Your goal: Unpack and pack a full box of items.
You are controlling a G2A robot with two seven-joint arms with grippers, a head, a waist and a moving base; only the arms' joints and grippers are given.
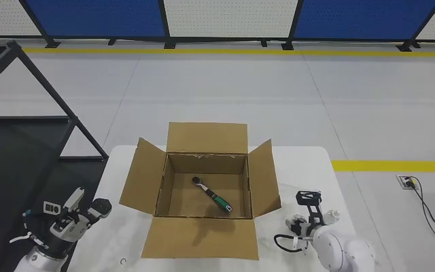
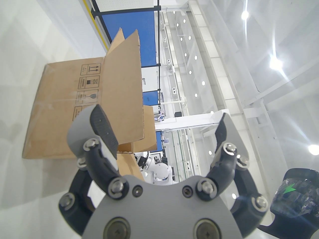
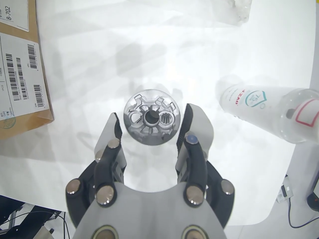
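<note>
here a white table [image 1: 306,170] carries the open cardboard box [image 1: 183,204], flaps spread, with a green-handled ratchet [image 1: 212,196] on its floor. a white bottle [image 3: 251,105] stands upright near the right gripper [image 3: 150,125], which straddles a round metal part [image 3: 151,119]; whether it grips cannot be told. the left gripper [image 2: 162,118] gapes wide beside the box.

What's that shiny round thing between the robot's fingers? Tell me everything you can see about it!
The shiny round thing is a silvery metal disc, like a machine part. It has a dark hole in the middle, one smooth hole and one toothed hole beside that, and notches round its rim. It seems to rest on the white table, face up, between the right gripper's open fingers. Small gaps show on both sides, so nothing appears to squeeze it.
</note>
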